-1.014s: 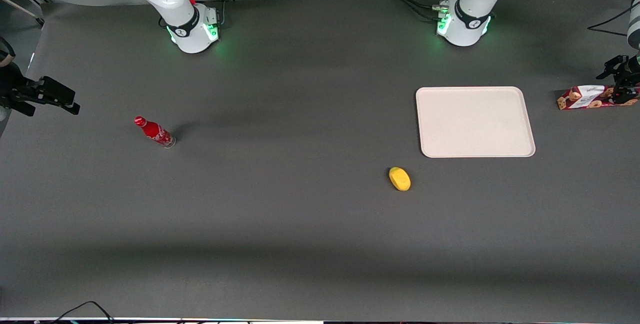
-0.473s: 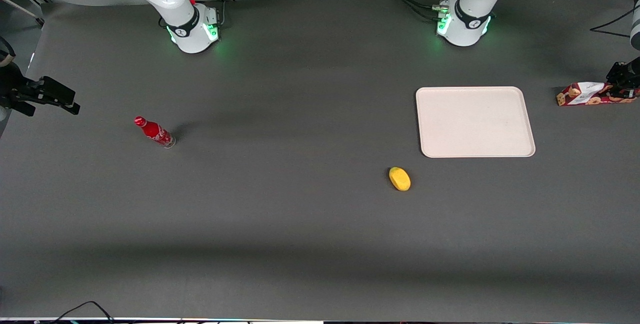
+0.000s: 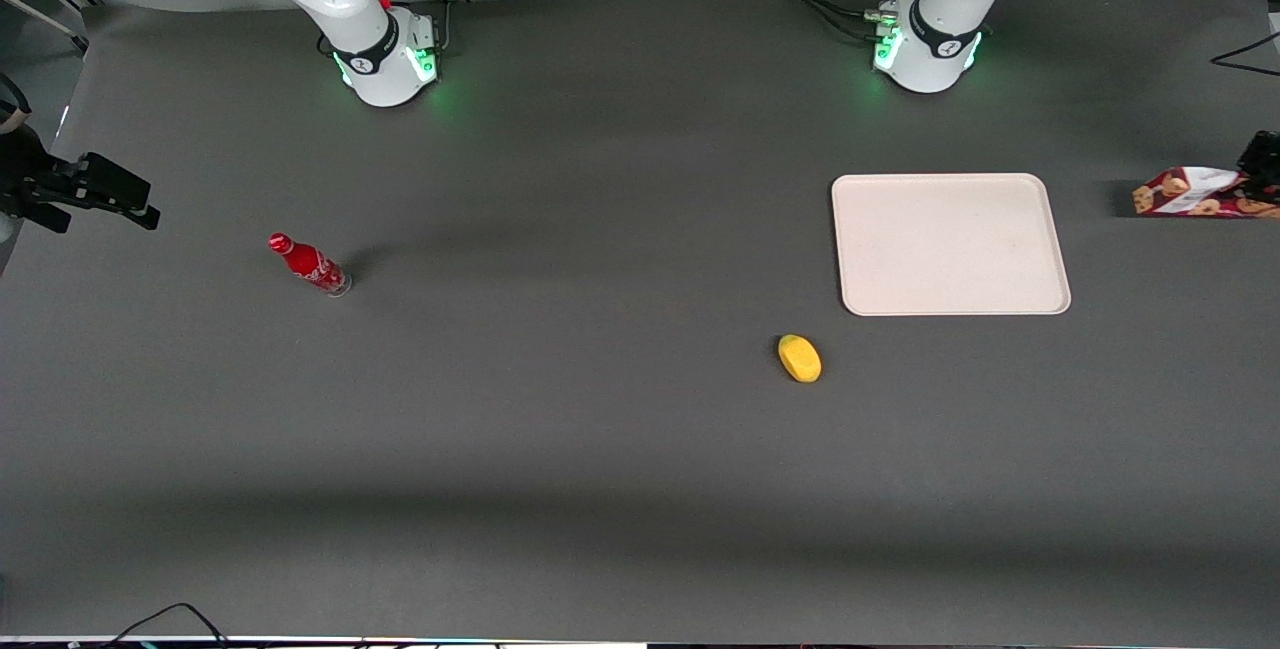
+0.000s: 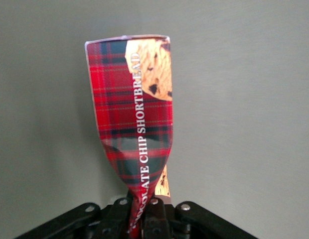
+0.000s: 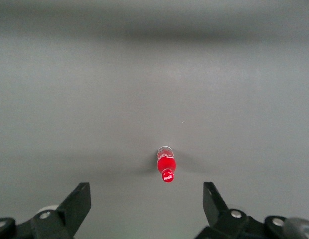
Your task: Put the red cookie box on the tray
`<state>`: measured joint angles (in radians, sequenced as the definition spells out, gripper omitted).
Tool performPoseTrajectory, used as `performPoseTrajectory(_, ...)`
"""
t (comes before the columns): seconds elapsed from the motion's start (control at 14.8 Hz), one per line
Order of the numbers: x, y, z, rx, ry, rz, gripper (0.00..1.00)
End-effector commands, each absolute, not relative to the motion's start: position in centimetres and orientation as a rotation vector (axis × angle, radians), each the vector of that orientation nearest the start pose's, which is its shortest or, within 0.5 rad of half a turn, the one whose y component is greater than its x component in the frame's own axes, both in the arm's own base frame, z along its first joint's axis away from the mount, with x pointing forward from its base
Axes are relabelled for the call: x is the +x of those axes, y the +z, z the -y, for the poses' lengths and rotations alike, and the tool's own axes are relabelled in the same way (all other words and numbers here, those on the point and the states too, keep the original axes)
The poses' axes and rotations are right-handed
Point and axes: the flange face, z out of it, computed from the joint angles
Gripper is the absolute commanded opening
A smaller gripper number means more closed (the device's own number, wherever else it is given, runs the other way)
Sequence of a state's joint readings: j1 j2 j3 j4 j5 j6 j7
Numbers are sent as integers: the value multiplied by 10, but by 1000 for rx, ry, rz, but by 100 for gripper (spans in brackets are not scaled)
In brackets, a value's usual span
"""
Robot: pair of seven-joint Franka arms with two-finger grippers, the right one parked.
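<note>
The red cookie box [image 3: 1195, 193] hangs clear of the desk [image 3: 600, 449] at the working arm's end, well apart from the tray [image 3: 950, 244] and at about the same depth from the front camera as the tray's farther edge; in the wrist view the box [image 4: 137, 114] shows a red tartan face with white lettering and a cookie printed at its free end; the carton looks light and thin-walled, and it is visibly pinched and twisted where it is held, so I judge it soft enough to crush and likely to swing or sag from an end grip; a hold nearer its middle, across the narrow width, would carry it more steadily; the gripper [image 4: 144, 219] has its jaws closed tight on one end of the box, the card squeezed almost flat between them; in the front view the gripper [image 3: 1262, 157] sits at the very edge of sight, above the box's outer end, with most of the arm out of view; a small red bottle [image 3: 308, 264] stands toward the parked arm's end, and a yellow lump [image 3: 799, 358] lies nearer the front camera than the tray.
</note>
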<state>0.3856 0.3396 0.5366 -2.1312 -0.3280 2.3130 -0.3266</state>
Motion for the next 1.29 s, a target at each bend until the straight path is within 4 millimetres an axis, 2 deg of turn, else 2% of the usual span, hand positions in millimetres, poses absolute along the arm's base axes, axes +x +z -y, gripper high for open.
performPoseTrajectory(0.0,377,321,-451,-2470,59,2135,0)
performPoseTrajectory(0.41,417,433,-453,-2597,195,1971,0)
performPoseTrajectory(0.47,422,445,-451,-2604,177,1963,0)
performPoseTrajectory(0.61,427,456,-444,-2624,151,1923,0)
performPoseTrajectory(0.81,436,468,-428,-2735,145,1718,0)
performPoseTrajectory(1.08,458,487,-379,-2948,192,1216,0)
performPoseTrajectory(1.22,460,490,-356,-3038,186,971,0)
